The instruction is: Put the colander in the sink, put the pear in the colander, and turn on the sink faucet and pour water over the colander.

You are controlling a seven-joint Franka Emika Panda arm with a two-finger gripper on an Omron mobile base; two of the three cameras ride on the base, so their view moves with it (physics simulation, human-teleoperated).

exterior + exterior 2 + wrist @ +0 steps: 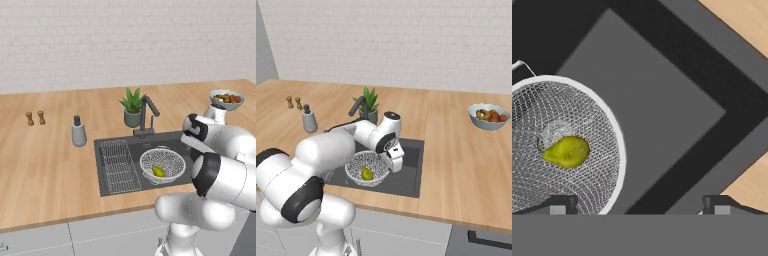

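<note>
The white wire-mesh colander (162,164) (367,168) (597,110) sits in the dark grey sink (145,142) (408,170) (657,115). The yellow-green pear (158,171) (367,174) (567,151) lies at its bottom. My gripper (396,164) (639,205) hangs open over the basin, just right of the colander's rim. Nothing is between its fingertips (559,205). The dark sink faucet (146,114) (358,106) stands at the sink's back edge, spout angled over the basin. No water shows.
A flat wire rack (119,167) lies in the sink's left part. A potted plant (132,107) (371,102) stands behind the faucet and a soap dispenser (78,132) (309,120) to its left. A fruit bowl (227,99) (488,116) sits at the far right, two shakers (35,118) at the far left.
</note>
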